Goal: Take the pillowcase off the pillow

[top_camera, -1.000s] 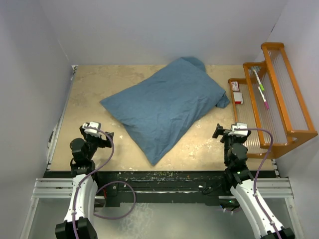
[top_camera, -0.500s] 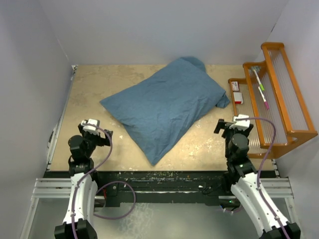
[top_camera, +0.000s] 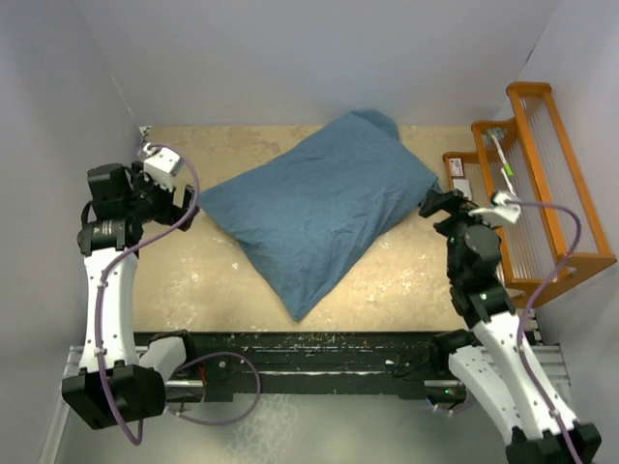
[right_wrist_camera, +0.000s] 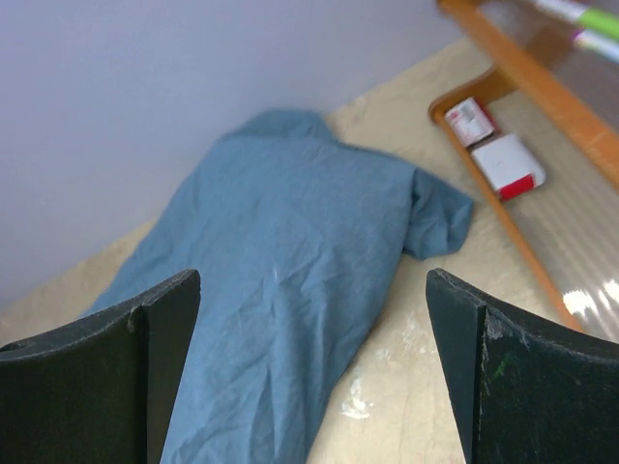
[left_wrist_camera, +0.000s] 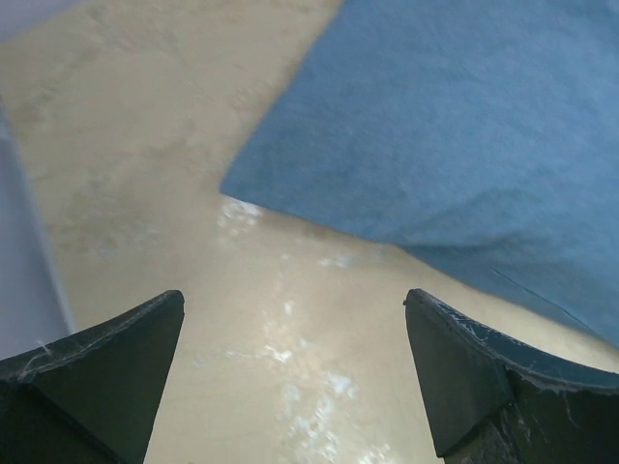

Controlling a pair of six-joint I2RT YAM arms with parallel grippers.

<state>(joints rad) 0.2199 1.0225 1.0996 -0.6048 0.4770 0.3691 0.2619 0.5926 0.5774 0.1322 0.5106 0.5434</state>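
**Slate-blue pillowcase awaits on the worktop.** The pillowcase (top_camera: 319,217) lies plump and wrinkled at the middle of the tan worktop (top_camera: 193,280). It sits on a slant, one corner pointing toward the arms' bases and its far end close to the back wall (top_camera: 319,58). The pillow is wholly hidden inside the cloth.

The left gripper (top_camera: 182,201) hangs just beside the pillowcase's left corner, apart from it. Its jaws are spread wide with nothing between them. The left wrist view shows bare worktop between the two dark fingers (left_wrist_camera: 97,377), with the blue corner just beyond.

The right gripper (top_camera: 440,205) hovers near the pillowcase's right-hand corner, where a flap of cloth droops to the worktop. Its jaws too stand wide apart and hold nothing. In the right wrist view the blue cloth shows through the gap between them, lying well beyond.

At the right edge of the worktop stands an orange wooden rack (top_camera: 561,193) with ribbed clear shelves. A small red-and-white box (top_camera: 461,186) lies on its lowest shelf, and coloured pens (top_camera: 505,169) rest on a higher step.
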